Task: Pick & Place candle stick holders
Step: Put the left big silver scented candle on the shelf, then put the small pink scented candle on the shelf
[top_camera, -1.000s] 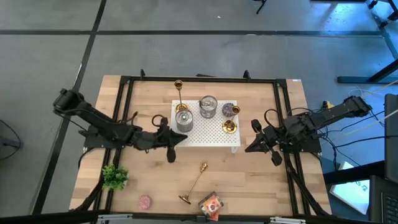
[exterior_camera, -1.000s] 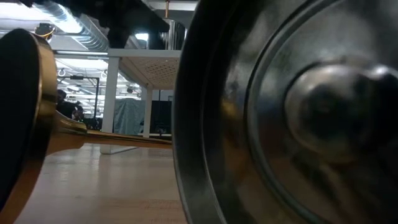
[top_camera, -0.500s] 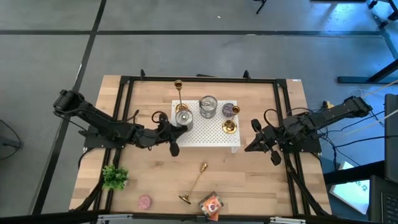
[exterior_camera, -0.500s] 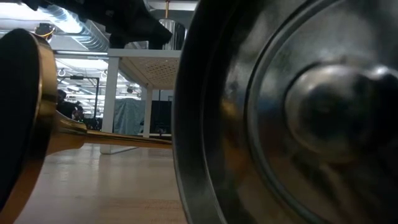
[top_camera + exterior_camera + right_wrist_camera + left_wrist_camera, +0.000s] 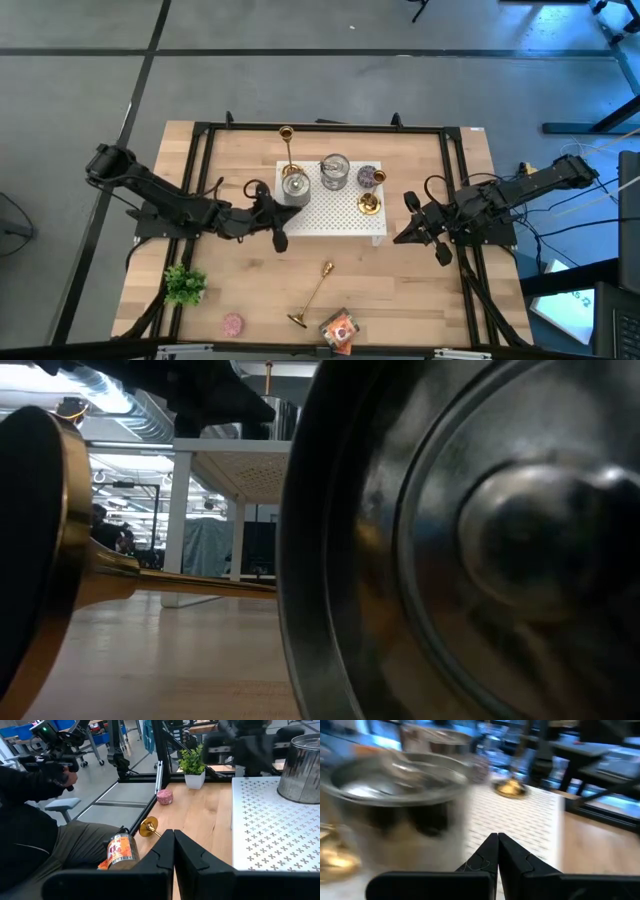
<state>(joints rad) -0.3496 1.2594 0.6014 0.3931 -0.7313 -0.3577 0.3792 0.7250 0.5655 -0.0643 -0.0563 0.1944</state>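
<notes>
Fallen holder: a slim shiny brass candle stick holder [image 5: 314, 296] lies on its side on the bare wooden tabletop [image 5: 400, 290], near the front edge, round flared base toward the front, small cup toward the white perforated platform [image 5: 340, 215].
Long axis: runs diagonally from the front edge back toward the platform and slightly to the right side.
Standing holders: a tall brass candle stick holder [image 5: 288, 150] and a short brass one [image 5: 370, 204] stand upright on the platform, among silver cylindrical tins [image 5: 334, 172].
Left gripper [image 5: 277, 240]: fingers pressed together, holding nothing, at the platform's left front corner just beside a tin.
Right gripper [image 5: 400, 239]: fingers together, empty, waiting off the platform's right side.
Key relation: the fallen holder lies frontward of both; the left looks slightly nearer.
</notes>
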